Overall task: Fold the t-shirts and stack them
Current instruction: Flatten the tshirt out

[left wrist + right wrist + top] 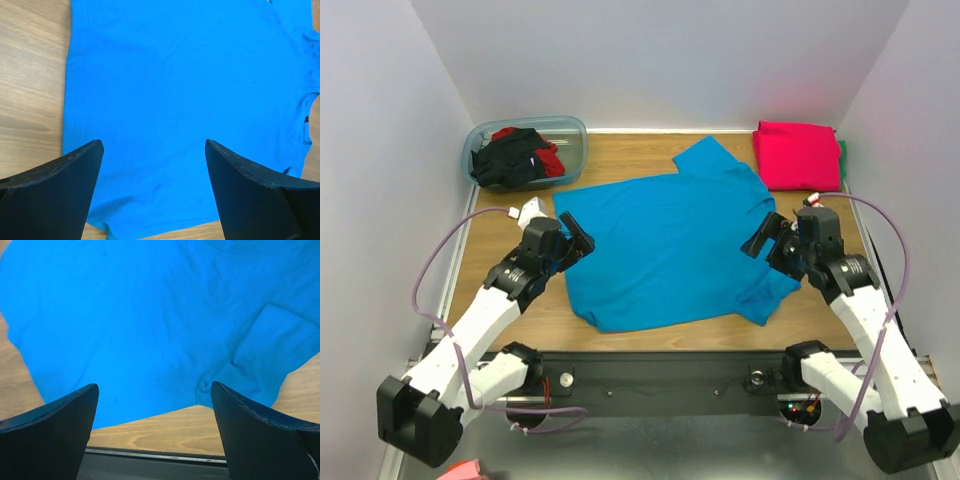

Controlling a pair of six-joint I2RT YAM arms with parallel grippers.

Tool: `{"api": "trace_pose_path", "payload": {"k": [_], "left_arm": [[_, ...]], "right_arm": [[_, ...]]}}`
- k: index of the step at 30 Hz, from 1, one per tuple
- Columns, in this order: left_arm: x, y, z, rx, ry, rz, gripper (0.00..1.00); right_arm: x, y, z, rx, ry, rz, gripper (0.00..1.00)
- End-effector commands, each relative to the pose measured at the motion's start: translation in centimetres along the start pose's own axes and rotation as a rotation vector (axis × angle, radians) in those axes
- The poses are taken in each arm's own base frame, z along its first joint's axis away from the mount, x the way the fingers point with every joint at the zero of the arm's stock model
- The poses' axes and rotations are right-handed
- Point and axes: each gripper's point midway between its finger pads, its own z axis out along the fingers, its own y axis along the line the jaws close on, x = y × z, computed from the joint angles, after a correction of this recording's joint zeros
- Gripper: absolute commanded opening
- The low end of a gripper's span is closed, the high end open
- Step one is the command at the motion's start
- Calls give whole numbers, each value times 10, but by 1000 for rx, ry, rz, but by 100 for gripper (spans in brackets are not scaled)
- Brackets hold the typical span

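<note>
Because the blue shirt [665,240] must be flat before any fold can be made, it lies spread open over the middle of the desk [510,300]. Its hem faces the left edge and its collar the right edge. One sleeve points to the far edge; the other lies toward the near right corner, slightly rumpled.

The left claw [578,240] hangs over the hem side. Its fingers [60,185] stand wide apart and hold nothing; in the left wrist view only cloth shows between them. The right claw [763,238] hangs over the collar side, just beside the neck opening. Its fingers [55,425] are also wide and empty. With one claw at each end of the shirt, the arms appear placed for a two-handed pinch, which a fold across the width would call for. Neither claw touches the cloth.

The pink shirt [798,155] rests folded in the far right corner. It appears to be the top of the stack, and the corner keeps it clear of the working area. A strip of green cloth [842,155] shows at its right side; what it is cannot be told.

Containers:
- The tub [575,130] stands in the far left corner, well apart from the stack.
- It holds a black shirt [510,160] and a red shirt [552,165], bunched together and unfolded.
- These appear to be the supply yet to be processed.
</note>
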Motion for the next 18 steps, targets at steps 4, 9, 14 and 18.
{"api": "trace_pose_path", "payload": {"k": [4, 9, 14, 18], "left_arm": [[4, -40, 35, 120, 65, 45, 95], [32, -19, 84, -16, 169, 91, 95], [62, 5, 116, -75, 257, 81, 95], [70, 24, 126, -100, 270, 71, 95]], "right_arm": [[-15, -14, 60, 151, 54, -72, 100], [0, -41, 95, 283, 122, -62, 100], [34, -73, 98, 388, 167, 30, 100], [60, -112, 92, 503, 171, 150, 100]]}}
